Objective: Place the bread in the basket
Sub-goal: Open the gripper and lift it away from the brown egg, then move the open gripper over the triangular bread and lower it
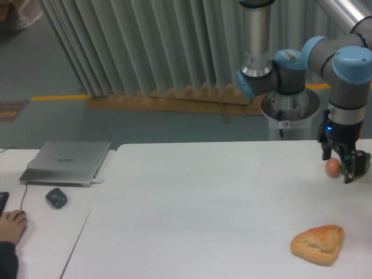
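Note:
The bread (318,244) is a flat, triangular golden-brown pastry lying on the white table (203,209) near its front right corner. My gripper (337,168) hangs high above the table's far right, well behind the bread, with its fingers spread apart. A small brownish egg (332,167) shows between the fingers at table level; I cannot tell whether they touch it. The basket is out of view.
A closed silver laptop (67,162) and a dark mouse (56,198) lie on the left table. A person's hand (10,224) rests at the left edge. Behind the table's right end stands the arm's white base (289,116).

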`<state>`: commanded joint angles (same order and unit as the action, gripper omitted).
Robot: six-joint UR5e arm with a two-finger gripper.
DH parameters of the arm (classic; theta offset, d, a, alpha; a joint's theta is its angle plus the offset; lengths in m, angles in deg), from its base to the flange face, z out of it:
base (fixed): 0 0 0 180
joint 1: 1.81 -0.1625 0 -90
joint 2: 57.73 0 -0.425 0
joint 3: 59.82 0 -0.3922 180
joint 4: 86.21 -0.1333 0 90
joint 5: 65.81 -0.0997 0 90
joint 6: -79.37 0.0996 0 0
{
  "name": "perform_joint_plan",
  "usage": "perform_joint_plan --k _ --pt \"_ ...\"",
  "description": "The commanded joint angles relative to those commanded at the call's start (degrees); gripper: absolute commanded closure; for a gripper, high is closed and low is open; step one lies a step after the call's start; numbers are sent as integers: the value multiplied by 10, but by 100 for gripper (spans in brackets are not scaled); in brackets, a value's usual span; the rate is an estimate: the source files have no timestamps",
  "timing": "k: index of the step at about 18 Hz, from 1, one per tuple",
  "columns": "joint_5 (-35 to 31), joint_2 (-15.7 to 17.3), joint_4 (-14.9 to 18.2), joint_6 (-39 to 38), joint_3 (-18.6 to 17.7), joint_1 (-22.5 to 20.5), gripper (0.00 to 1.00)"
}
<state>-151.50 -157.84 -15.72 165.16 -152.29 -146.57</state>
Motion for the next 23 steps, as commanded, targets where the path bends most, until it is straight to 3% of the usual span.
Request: perform_joint_plan --k 3,6,10,13,17,23 --pt "6 -4 -6 -14 -2 3 0" --pt "6 -13 -55 -45 -3 21 0" --pt "5 -28 -62 -48 12 26 0" --pt "4 -38 -86 -70 18 34 0" --pt "-3 -62 -87 -80 48 40 0" --pt "-40 -97 -82 -110 41 87 0"
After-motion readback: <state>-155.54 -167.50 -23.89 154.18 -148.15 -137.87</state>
